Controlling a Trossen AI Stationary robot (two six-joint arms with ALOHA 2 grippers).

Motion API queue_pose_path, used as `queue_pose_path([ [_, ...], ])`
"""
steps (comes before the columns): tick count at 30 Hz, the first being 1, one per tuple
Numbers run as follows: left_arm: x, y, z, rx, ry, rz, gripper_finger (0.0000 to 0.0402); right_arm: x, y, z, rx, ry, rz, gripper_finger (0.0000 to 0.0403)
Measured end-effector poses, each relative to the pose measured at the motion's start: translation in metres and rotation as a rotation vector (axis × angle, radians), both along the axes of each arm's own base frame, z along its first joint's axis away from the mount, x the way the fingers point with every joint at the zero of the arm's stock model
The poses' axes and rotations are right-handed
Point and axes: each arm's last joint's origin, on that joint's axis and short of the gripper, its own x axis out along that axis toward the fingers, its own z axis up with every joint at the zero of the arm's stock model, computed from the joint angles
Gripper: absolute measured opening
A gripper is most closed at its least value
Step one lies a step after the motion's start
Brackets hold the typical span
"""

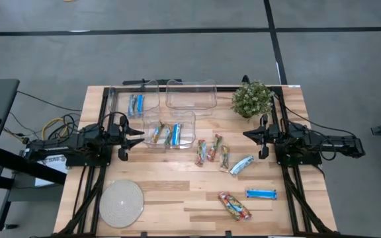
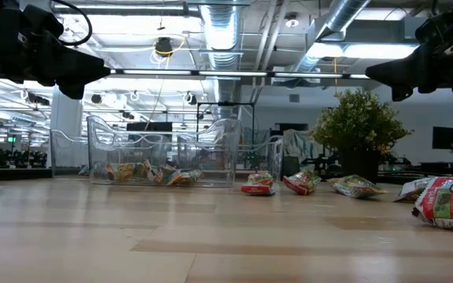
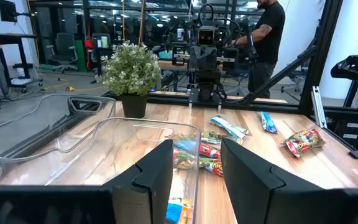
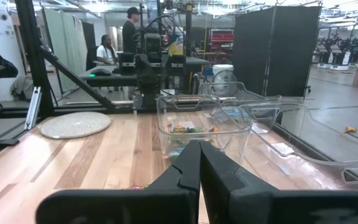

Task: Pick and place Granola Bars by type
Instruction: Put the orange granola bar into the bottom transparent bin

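Note:
Several granola bars lie loose on the table: three multicoloured ones (image 1: 215, 152), a silvery-blue one (image 1: 241, 164), a bright blue one (image 1: 261, 193) and a multicoloured one (image 1: 234, 206) near the front. The near clear bin (image 1: 169, 129) holds multicoloured and blue bars; the far-left bin (image 1: 135, 102) holds blue ones. My left gripper (image 1: 139, 135) (image 3: 196, 168) is open and hovers beside the near bin's left wall. My right gripper (image 1: 248, 135) (image 4: 199, 155) is shut and hovers right of the loose bars. Both hang above the tabletop in the low view.
A third clear bin (image 1: 190, 96) stands at the far edge with nothing showing in it. A potted plant (image 1: 251, 99) sits at the far right, just beyond my right gripper. A round pale disc (image 1: 121, 201) lies near the front-left corner. People stand beyond the table.

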Motion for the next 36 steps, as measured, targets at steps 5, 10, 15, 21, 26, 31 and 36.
queue_pose_path([
  [5,0.0,0.0,0.0,0.006,0.001,0.0,0.0128,0.0,0.0,0.001,0.07,-0.009,0.002,0.0],
  [10,0.0,0.0,0.0,0.002,0.0,0.0,0.0128,-0.003,0.0,0.015,0.5,-0.066,0.011,0.0],
  [15,0.0,0.0,0.0,-0.001,0.0,0.0,0.0128,-0.007,0.0,0.036,0.841,-0.054,-0.003,0.0],
  [21,0.0,0.0,0.0,0.009,0.001,0.001,0.0128,-0.005,0.001,0.064,0.765,0.062,-0.044,0.0],
  [26,0.0,0.0,0.0,0.001,0.0,0.001,0.0128,0.006,0.003,0.083,0.643,0.202,-0.044,0.0],
  [31,0.0,0.0,0.0,0.002,0.0,0.001,0.0128,0.022,0.01,0.097,0.517,0.324,0.002,0.0001],
  [36,0.0,0.0,0.0,0.001,0.0,0.003,0.0128,0.036,0.019,0.105,0.351,0.413,0.076,0.0028],
])
